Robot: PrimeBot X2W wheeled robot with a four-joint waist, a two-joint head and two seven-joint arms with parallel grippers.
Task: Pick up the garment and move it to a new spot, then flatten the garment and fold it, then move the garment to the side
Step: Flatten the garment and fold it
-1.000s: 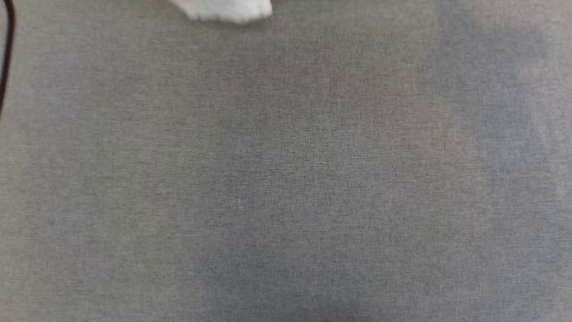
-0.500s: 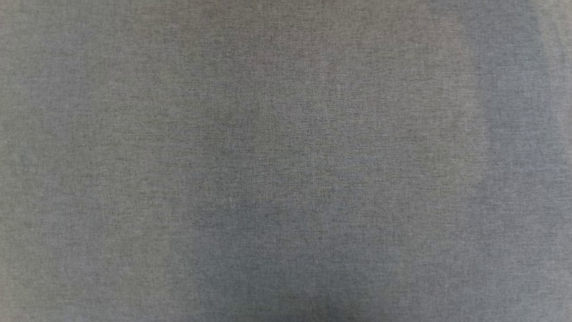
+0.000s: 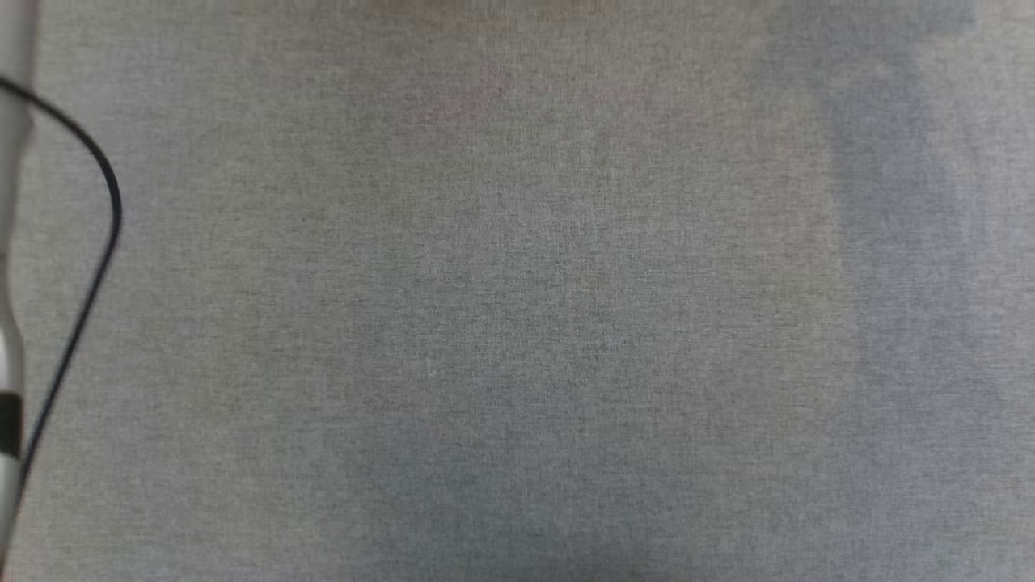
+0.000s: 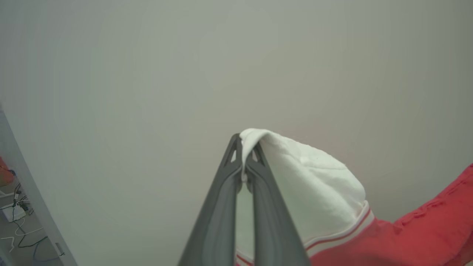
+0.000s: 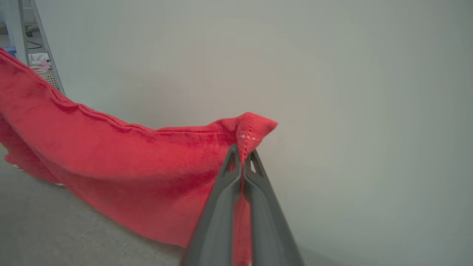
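In the left wrist view my left gripper (image 4: pixel 244 147) is shut on a fold of the white sleeve of the garment (image 4: pixel 317 181). The sleeve's red-and-white striped trim and the red body trail off to the lower right. In the right wrist view my right gripper (image 5: pixel 242 153) is shut on a stitched red corner of the garment (image 5: pixel 125 155). From there the cloth stretches left and sags toward the grey table top (image 5: pixel 55 229). The chest print is hidden.
The head view looks down on the grey fabric-covered table (image 3: pixel 517 323), with a pale forearm (image 3: pixel 10 242) and its black cable (image 3: pixel 101 250) at the left edge. A floor with loose cables (image 4: pixel 16 218) lies beyond the table's edge. A metal frame (image 5: pixel 40 44) stands further off.
A white bit of cloth at the top of the head view a second ago is gone. A pale forearm with a black cable now stands at the left edge. The head picture has shifted between frames.
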